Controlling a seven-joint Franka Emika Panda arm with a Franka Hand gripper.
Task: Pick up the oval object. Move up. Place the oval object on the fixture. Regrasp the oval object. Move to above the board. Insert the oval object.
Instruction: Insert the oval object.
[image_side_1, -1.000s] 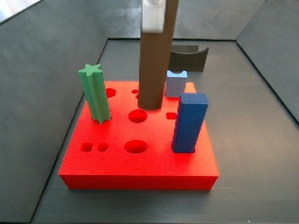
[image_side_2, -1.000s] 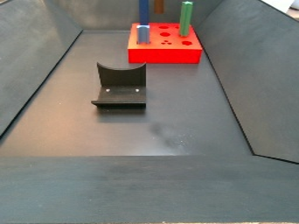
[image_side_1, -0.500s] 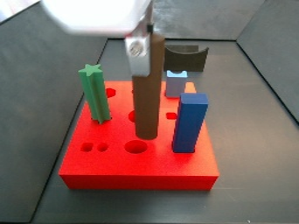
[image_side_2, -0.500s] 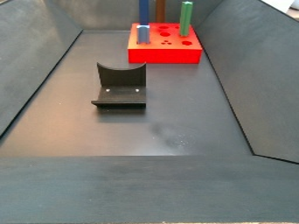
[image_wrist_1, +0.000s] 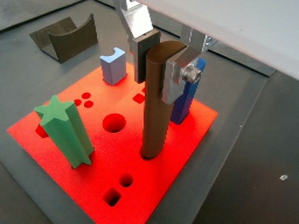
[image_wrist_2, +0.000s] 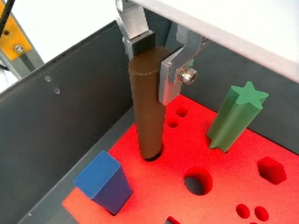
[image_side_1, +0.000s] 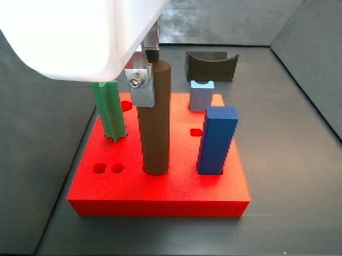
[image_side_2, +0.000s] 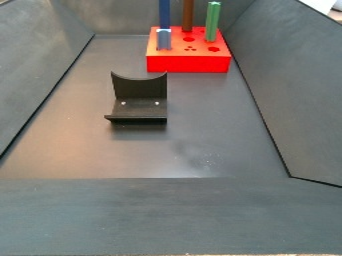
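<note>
Pincer (image_wrist_1: 162, 63) over the board (image_wrist_1: 187, 149), its silver fingers (image_wrist_2: 176, 70) clamped on the top of the oval peg (image_wrist_1: 159, 105). The peg stands upright with its foot in a hole near the middle of the board's front edge. Green star peg (image_side_1: 107, 105) at nine o'clock of it in a side view, blue square peg (image_side_1: 218, 140) at three. The fixture (image_side_2: 136, 100) sits on the tabletop (image_side_2: 174, 150), well apart from the board.
</note>
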